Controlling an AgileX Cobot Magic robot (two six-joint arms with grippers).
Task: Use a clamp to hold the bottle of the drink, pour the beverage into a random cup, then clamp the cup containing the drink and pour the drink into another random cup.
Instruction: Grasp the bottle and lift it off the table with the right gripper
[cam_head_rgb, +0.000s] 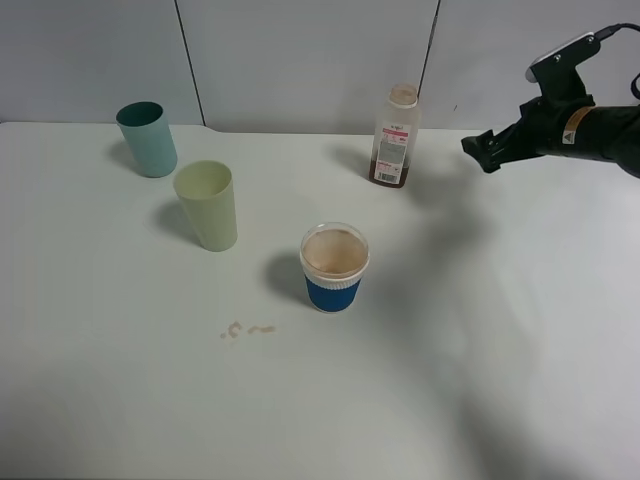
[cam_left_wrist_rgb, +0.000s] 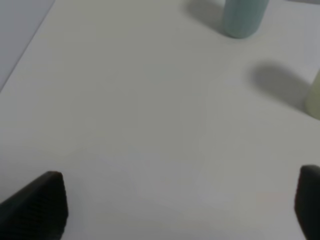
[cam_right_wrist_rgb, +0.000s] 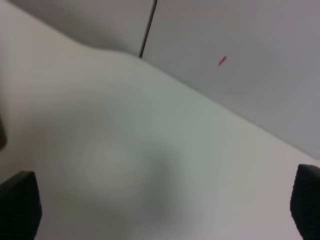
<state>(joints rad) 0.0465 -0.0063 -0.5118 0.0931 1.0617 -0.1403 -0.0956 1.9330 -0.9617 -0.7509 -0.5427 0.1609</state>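
Note:
The drink bottle (cam_head_rgb: 393, 136) stands uncapped at the back of the white table, with a little brown drink at its bottom. A blue-sleeved cup (cam_head_rgb: 334, 267) in the middle holds brownish drink. A pale green cup (cam_head_rgb: 207, 205) and a teal cup (cam_head_rgb: 147, 139) stand to the left. Both also show in the left wrist view, the teal cup (cam_left_wrist_rgb: 242, 17) with its top cut off and the green cup (cam_left_wrist_rgb: 315, 97) at the frame edge. My right gripper (cam_head_rgb: 483, 150) hovers open and empty to the right of the bottle, apart from it; it also shows in its wrist view (cam_right_wrist_rgb: 162, 205). My left gripper (cam_left_wrist_rgb: 180, 210) is open over bare table and out of the high view.
Small brown spill drops (cam_head_rgb: 248, 329) lie on the table (cam_head_rgb: 520, 330) to the left of the blue-sleeved cup. A grey panelled wall (cam_head_rgb: 300, 60) runs behind the table's back edge.

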